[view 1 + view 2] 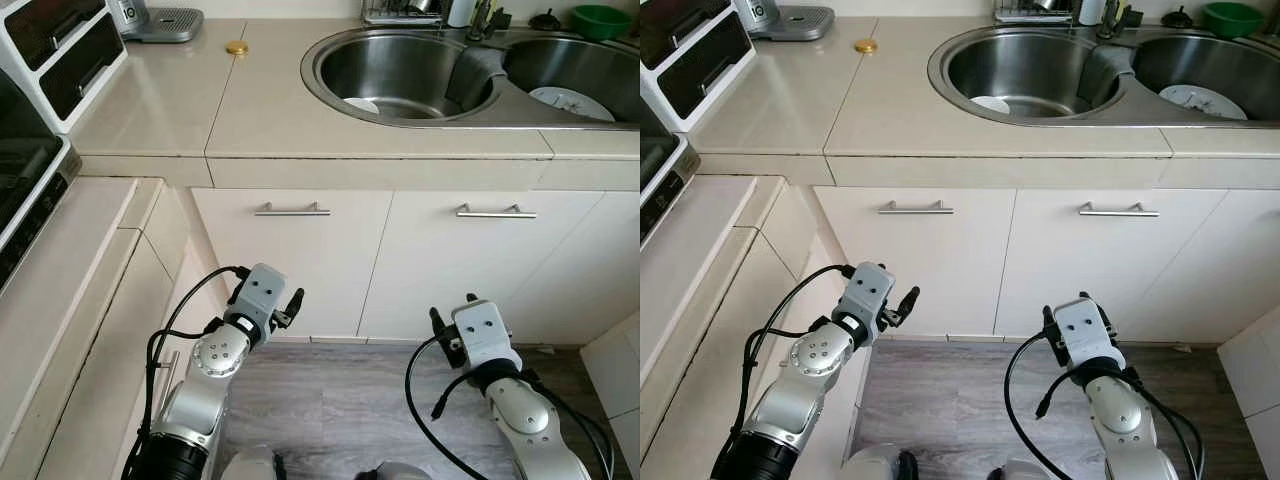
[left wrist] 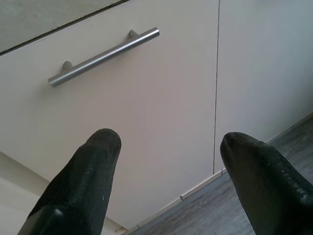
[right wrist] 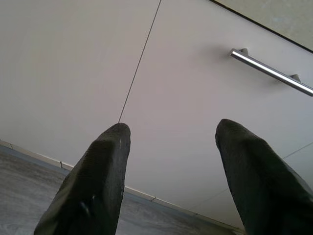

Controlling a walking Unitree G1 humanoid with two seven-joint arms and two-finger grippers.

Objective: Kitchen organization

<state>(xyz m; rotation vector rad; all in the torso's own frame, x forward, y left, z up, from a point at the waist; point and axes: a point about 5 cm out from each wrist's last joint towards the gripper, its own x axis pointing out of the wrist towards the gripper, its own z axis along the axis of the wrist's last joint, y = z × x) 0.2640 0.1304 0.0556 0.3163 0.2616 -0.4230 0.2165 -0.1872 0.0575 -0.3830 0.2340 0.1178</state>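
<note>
Both hands, left hand [image 2: 166, 161] and right hand [image 3: 168, 156], hang open before the cabinet doors [image 1: 380, 250], holding still; reaching the counter [image 1: 260, 110] comes next.

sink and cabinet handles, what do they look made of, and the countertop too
Sink: most likely stainless steel, brushed, with soft grey reflections in the bowls.
Cabinet handles: metal bars with a satin silver sheen; whether steel or aluminium cannot be told.
Countertop: beige, smooth, faintly speckled with visible seams; looks like stone or a stone-like composite, but laminate is possible.

Home kitchen: double steel sink [image 1: 400, 75] (plates inside), beige countertop [image 1: 200, 100], cream cabinets [image 1: 300, 260]
</note>
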